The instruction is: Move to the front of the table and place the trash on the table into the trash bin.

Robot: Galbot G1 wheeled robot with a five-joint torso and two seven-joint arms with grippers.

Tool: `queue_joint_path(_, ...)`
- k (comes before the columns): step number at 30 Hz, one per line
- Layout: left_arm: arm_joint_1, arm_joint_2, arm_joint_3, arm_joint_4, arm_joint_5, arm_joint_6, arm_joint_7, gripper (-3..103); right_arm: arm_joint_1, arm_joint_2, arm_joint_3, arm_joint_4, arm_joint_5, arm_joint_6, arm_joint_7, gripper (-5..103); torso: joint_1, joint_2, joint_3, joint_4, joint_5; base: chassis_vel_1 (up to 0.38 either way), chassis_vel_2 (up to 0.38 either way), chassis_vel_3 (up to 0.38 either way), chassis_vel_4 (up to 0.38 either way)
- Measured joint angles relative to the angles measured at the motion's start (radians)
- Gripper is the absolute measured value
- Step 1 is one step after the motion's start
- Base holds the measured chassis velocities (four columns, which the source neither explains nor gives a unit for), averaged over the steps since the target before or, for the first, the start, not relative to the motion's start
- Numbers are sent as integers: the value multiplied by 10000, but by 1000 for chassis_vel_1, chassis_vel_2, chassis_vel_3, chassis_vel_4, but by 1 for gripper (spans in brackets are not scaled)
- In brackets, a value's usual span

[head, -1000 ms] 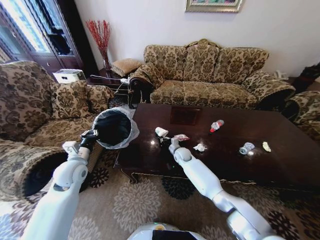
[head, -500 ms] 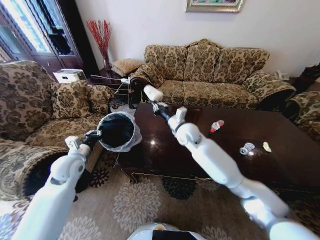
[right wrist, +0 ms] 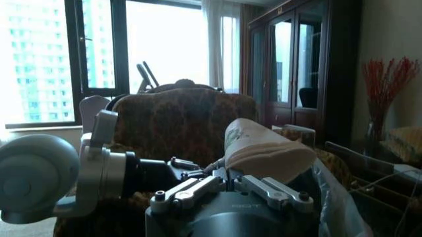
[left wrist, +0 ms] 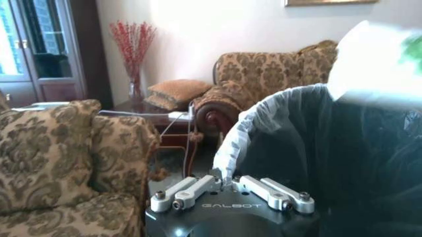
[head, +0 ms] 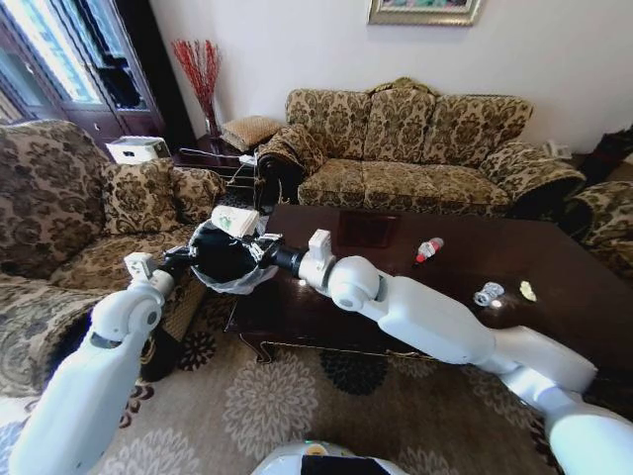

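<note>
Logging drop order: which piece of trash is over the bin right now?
The white paper cup, held in the right gripper jaws above the trash bin. The red-capped bottle and crushed clear bottle lie on the table.

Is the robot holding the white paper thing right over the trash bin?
Yes, in the head view the right end effector holds the white paper trash just above the open trash bin, which the left end effector grips.

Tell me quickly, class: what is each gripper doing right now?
Left gripper: shut on the trash bin, gripping its rim beside the table.
Right gripper: shut on a white paper cup, held over the bin's mouth.
</note>
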Motion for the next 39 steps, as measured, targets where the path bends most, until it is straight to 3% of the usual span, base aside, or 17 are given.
queue_joint_path(3, 82, 6, -70, -96, -33, 14, -15, 0, 1, 156, 70, -32, -26, -529, -27, -1, -1, 0, 0, 1, -6, 0, 0, 0, 0)
queue_joint_path(9, 313, -44, -186, -276, -33, 11, -25, 0, 123, 550, -141, -358, -20, -625, 327, 25, -2, 0, 0, 6, -7, 0, 0, 0, 0)
queue_joint_path(12, 334, -70, -189, -304, -35, 5, -23, 0, 163, 647, -191, -413, -6, -625, 488, 31, -1, 0, 0, 4, -7, 0, 0, 0, 0)
queue_joint_path(14, 341, -130, -190, -308, -37, -16, -22, 0, 239, 781, -199, -430, 32, -571, 806, 41, -1, 0, 0, 3, -6, 0, 0, 0, 0)
queue_joint_path(15, 359, -163, -190, -308, -34, -62, -22, 0, 273, 805, -130, -421, 51, -508, 958, 47, -1, 0, 0, 4, -6, 0, 0, 0, 0)
queue_joint_path(17, 394, -209, -190, -304, -19, -186, -22, 0, 310, 806, 0, -400, 92, -471, 1106, 47, -1, 0, 0, 5, -6, 0, 0, 0, 0)
queue_joint_path(19, 476, -339, -187, -285, 79, -464, -42, 0, 381, 744, 468, -314, 203, -424, 1524, 58, -2, 0, -1, 6, -6, 0, 0, 0, 0)
queue_joint_path(23, 606, -632, -179, -406, 227, -621, -48, 0, 274, 256, 1575, -242, 226, -432, 2149, 74, -1, 0, -1, 7, -6, 0, 0, 0, 0)
queue_joint_path(25, 670, -791, -197, -495, 380, -794, 12, 0, -119, -374, 2417, -233, 17, -572, 2185, 85, 0, 0, 0, 6, -1, 0, 0, 0, 0)
queue_joint_path(26, 670, -791, -197, -495, 380, -794, 12, 0, -119, -374, 2417, -233, 17, -572, 2185, 85, 0, 0, 0, 6, -1, 0, 0, 0, 0)
queue_joint_path(29, 801, -939, -225, -546, 517, -1066, 53, 0, -981, -1388, 3546, -322, -248, -656, 2232, 95, -1, 0, 0, 2, 1, 0, 0, 0, 0)
queue_joint_path(30, 801, -939, -225, -546, 517, -1066, 53, 0, -981, -1388, 3546, -322, -248, -656, 2232, 95, -1, 0, 0, 2, 1, 0, 0, 0, 0)
queue_joint_path(33, 920, -985, -229, -577, 599, -1103, 49, 0, -2739, -2384, 5034, -374, -703, -689, 2017, 100, -1, 0, 0, 5, -3, 0, 0, 0, 0)
queue_joint_path(35, 928, -986, -229, -577, 614, -1106, 47, 0, -3138, -2517, 5342, -378, -815, -687, 1956, 100, -1, 0, 0, 4, 3, 0, 0, 0, 0)
queue_joint_path(37, 980, -973, -227, -577, 658, -1186, 44, 0, -4615, -2734, 6633, -379, -1186, -612, 1712, 100, -2, 0, -1, 2, -4, -27, -19, -15, -23)
queue_joint_path(39, 1008, -964, -228, -577, 663, -1224, 44, 0, -4960, -2722, 6923, -379, -1295, -575, 1658, 100, -2, 1, -1, 0, -3, -55, -44, -31, -46)
